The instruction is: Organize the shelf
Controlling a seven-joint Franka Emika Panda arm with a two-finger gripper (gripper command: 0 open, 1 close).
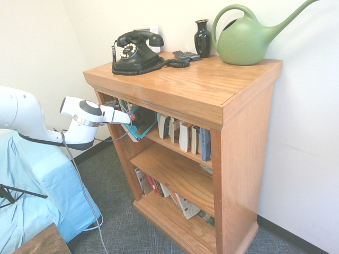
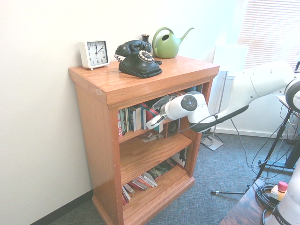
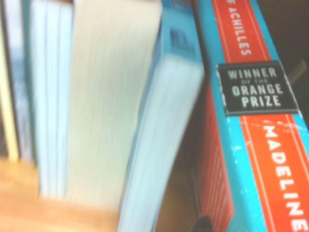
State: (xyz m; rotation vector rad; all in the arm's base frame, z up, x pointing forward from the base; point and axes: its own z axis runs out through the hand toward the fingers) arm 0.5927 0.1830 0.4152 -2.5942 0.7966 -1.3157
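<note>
As the gripper (image 1: 128, 117) points into the shelf (image 1: 212, 95) top tier | fingers closed on a book | teal-and-orange book (image 1: 142, 123) leans just ahead, spine outward, beside upright paperbacks (image 1: 183, 135)

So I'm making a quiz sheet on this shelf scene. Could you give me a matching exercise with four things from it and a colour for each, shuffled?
Things:
1. watering can
2. rotary telephone
3. alarm clock
4. book with the "Orange Prize" badge

Colours:
A. white case
B. teal and orange-red cover
C. green
D. black

Pairs: 1-C, 2-D, 3-A, 4-B
</note>
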